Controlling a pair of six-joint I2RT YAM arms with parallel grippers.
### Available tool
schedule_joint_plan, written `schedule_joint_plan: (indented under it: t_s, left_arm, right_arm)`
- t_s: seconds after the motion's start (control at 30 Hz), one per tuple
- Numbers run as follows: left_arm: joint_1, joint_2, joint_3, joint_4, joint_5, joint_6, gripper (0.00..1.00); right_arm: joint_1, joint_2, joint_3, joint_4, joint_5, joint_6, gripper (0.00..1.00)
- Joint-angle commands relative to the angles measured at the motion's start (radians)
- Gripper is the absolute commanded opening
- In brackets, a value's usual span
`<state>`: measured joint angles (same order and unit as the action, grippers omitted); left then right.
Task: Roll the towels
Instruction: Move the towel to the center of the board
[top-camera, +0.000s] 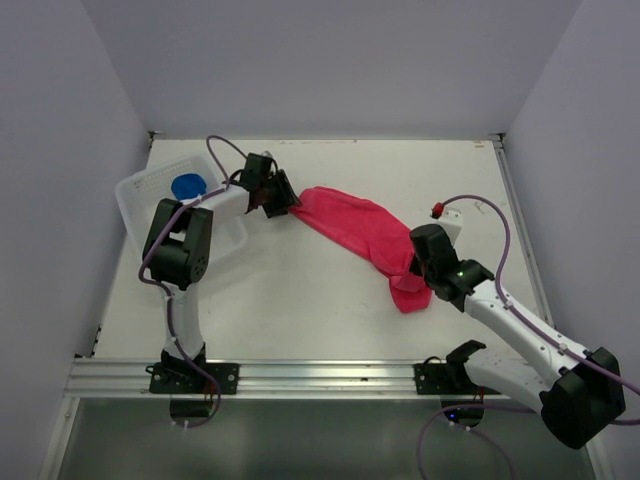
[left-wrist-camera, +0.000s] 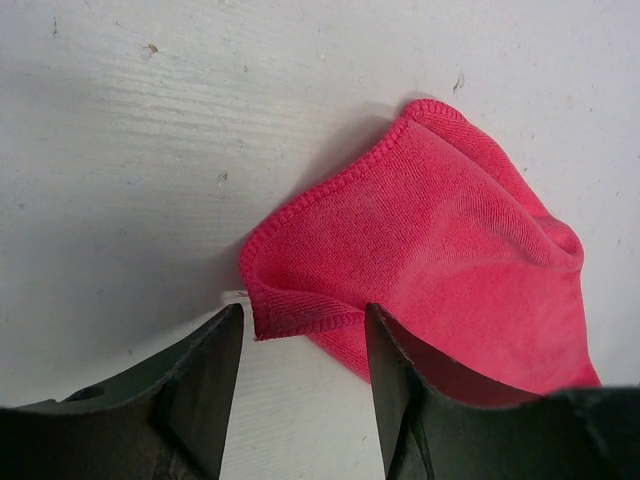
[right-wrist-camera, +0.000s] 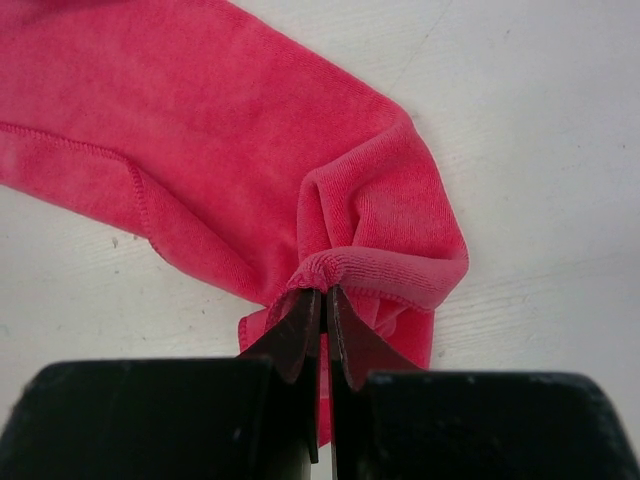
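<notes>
The white tabletop (top-camera: 300, 290) carries everything. At about ten o'clock from its middle stands the white slotted basket (top-camera: 135, 195). The pink towel (top-camera: 355, 225) lies as a loose, rumpled band on the bare surface, running from about twelve o'clock down toward four o'clock. The blue towel (top-camera: 188, 185) sits in the basket as a small round bundle (it looks rolled, though the top view is too small to be sure).

The right hand (right-wrist-camera: 323, 300) is at the four o'clock end, its jaws pressed together on a bunched hem of the pink towel. The left hand (left-wrist-camera: 303, 325) is at the twelve o'clock end with its jaws standing apart. One hemmed corner of the cloth lies between them, and only the right finger touches it in the wrist view.

The step in hand appears to be taking both ends so the pink towel can be spread flat before rolling. The next move calls for the left hand to pinch that corner firmly. Both hands then need to draw apart gently, as too hard a pull could slip the hem from either grip.
</notes>
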<state>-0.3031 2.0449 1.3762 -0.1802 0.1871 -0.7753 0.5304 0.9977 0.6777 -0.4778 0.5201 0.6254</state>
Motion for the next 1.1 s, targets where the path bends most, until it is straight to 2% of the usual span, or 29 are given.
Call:
schedule_joint_plan:
  t_s: [0.0, 0.57, 0.67, 0.73, 0.77, 0.8, 0.87, 1.07]
  left_arm:
    - [0.002, 0.003, 0.006, 0.048, 0.031, -0.012, 0.54]
    - [0.002, 0.041, 0.015, 0.051, 0.008, 0.007, 0.44]
    - [0.004, 0.035, 0.012, 0.058, 0.003, 0.007, 0.37]
    - [0.005, 0.034, 0.012, 0.062, 0.005, 0.005, 0.29]
    - [0.005, 0.031, 0.012, 0.064, 0.008, 0.004, 0.23]
    - [0.007, 0.029, 0.012, 0.064, 0.008, 0.004, 0.11]
    - [0.009, 0.023, 0.012, 0.062, 0.011, 0.002, 0.00]
    - [0.010, -0.024, -0.002, 0.056, 0.023, 0.005, 0.00]
  right_arm:
    - [-0.004, 0.009, -0.017, 0.044, -0.015, -0.003, 0.00]
    - [-0.015, 0.007, -0.026, 0.054, -0.026, -0.001, 0.00]
    - [-0.015, 0.009, -0.027, 0.057, -0.029, -0.001, 0.00]
    - [-0.017, 0.007, -0.027, 0.056, -0.029, -0.003, 0.00]
    - [-0.017, 0.007, -0.027, 0.056, -0.029, -0.001, 0.00]
    - [-0.017, 0.002, -0.029, 0.057, -0.026, -0.001, 0.00]
    - [-0.015, 0.001, -0.030, 0.053, -0.028, -0.003, 0.00]
    - [-0.020, -0.005, -0.026, 0.036, -0.005, -0.006, 0.00]
